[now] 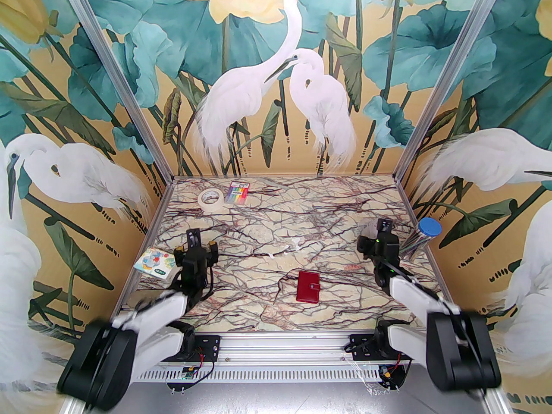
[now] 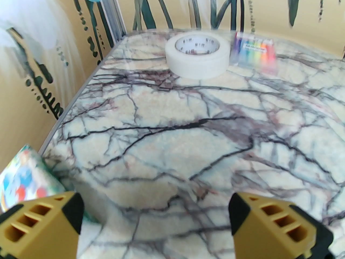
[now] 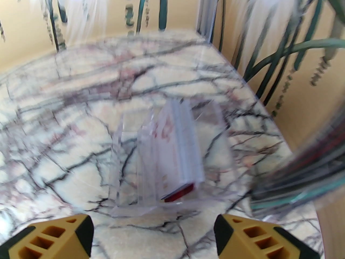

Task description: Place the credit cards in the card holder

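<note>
Robot test booth, lab-style: aluminium frame posts (image 1: 125, 85), printed heron-and-lotus backdrop panels (image 1: 276, 80), marble-print tabletop (image 1: 258, 231), two arm bases (image 1: 205, 344) bolted to slotted rail (image 1: 280, 352) at near edge, exposed wiring (image 1: 207, 371).

Table (image 1: 276, 227): marble-pattern top, cream with dark veins; under left gripper (image 2: 156, 214) and right gripper (image 3: 155, 233).
Back wall (image 1: 258, 37): ahead of both grippers; mural of two white egrets, teal leaves and yellow flowers on ochre.
Left wall (image 1: 64, 145), right wall (image 1: 509, 101): outboard of each gripper; same mural.
Posts (image 1: 125, 89): aluminium, at the rear corners.
Light: bright, even.
</note>
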You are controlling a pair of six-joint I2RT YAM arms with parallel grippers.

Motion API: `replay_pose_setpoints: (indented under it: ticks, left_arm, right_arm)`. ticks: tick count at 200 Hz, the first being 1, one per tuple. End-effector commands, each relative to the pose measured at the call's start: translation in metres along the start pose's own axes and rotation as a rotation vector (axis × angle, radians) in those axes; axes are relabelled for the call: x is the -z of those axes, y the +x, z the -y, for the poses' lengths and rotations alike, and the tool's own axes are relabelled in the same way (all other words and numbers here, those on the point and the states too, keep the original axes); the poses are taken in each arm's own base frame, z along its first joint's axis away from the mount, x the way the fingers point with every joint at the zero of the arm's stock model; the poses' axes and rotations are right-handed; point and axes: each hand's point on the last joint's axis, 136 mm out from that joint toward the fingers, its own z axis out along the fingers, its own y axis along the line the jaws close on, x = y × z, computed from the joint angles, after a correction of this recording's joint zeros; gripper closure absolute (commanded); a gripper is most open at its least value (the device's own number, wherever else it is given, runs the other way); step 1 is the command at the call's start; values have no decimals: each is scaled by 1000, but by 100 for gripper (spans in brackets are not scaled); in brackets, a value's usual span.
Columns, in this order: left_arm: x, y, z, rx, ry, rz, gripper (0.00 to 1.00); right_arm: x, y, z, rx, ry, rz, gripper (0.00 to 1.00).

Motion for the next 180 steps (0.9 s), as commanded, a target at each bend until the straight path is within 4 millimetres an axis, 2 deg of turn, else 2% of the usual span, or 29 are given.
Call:
replay_pose_setpoints:
  ticks: [1, 19, 29, 36, 42, 50, 64, 76, 85, 99, 101, 103, 106, 180]
  left_arm:
    - [-17, -52, 10, 62, 70, 156, 5]
    - [-28, -59, 8, 94, 79, 190, 4]
    - [-34, -61, 11, 102, 103, 183, 5]
    - [-36, -59, 16, 112, 143, 188, 4]
    - [-39, -55, 19, 111, 163, 213, 5]
    - [-42, -54, 13, 126, 141, 265, 5]
    - [-49, -41, 9, 158, 136, 208, 4]
    - [-55, -43, 16, 140, 167, 196, 5]
    - [-59, -40, 15, 158, 183, 160, 7]
    - [-60, -41, 14, 160, 189, 164, 1]
    - [-59, -41, 14, 161, 191, 164, 1]
    - [-59, -41, 14, 162, 191, 165, 1]
    - [-59, -42, 14, 162, 190, 169, 0]
    - [-57, -42, 13, 159, 191, 178, 0]
  right_arm:
    - [-5, -63, -3, -15, -7, 239, 19]
    - [-13, -69, -9, -40, -49, 268, 20]
    - [-19, -60, -17, -20, -92, 279, 21]
    - [-24, -51, -19, -19, -96, 286, 21]
    - [-24, -52, -18, -23, -92, 326, 21]
    - [-25, -45, -21, -9, -99, 287, 22]
    - [-25, -49, -22, -3, -96, 303, 23]
    - [-34, -49, -17, -18, -63, 244, 21]
    - [-33, -49, -17, -23, -70, 247, 19]
    - [-34, -49, -17, -24, -71, 245, 19]
    - [-34, -49, -17, -24, -72, 244, 14]
    - [-34, -49, -17, -24, -72, 244, 3]
    - [-34, -49, -17, -23, -71, 244, 0]
    - [-33, -49, -18, -21, -73, 248, 1]
